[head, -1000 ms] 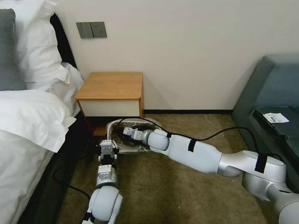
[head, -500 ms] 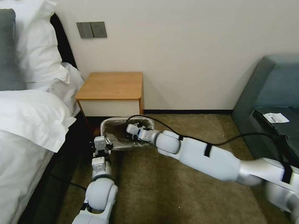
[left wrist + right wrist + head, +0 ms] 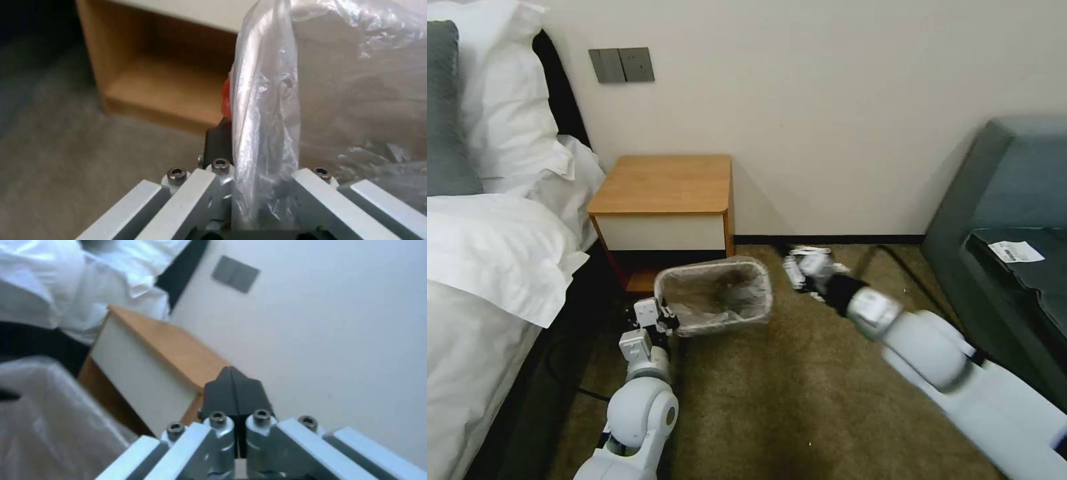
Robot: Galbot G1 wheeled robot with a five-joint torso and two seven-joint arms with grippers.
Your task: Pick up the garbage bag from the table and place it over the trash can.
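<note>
A: Where is the thin, crinkly, translucent greyish garbage bag (image 3: 715, 293)?
B: It lines the small cream-white plastic trash can (image 3: 758, 303), its edge folded over the rolled rim. The can stands on the olive carpet (image 3: 800, 400), just in front of the small wooden nightstand (image 3: 664, 200), whose orange-brown tabletop lies beyond it.

A: And the left end effector (image 3: 662, 319)?
B: It sits at the can's near-left corner. In the left wrist view the left end effector (image 3: 249, 146) is clamped on the bag-covered rim: one dark finger (image 3: 218, 143) shows outside the plastic, the other is hidden behind the film. A patch of the bag's pink-red edge (image 3: 225, 96) peeks out just past that finger.

A: The right one?
B: The right end effector (image 3: 800, 263) hangs to the right of the can, apart from it, smeared by motion in the head view. In the right wrist view the right end effector (image 3: 231, 390) is clenched, its dark fingers pressed together on nothing, with the bag's plastic (image 3: 53, 420) blurred off to one side.

A: Anything cut off?
B: The can's base is hidden behind its own rim.
</note>
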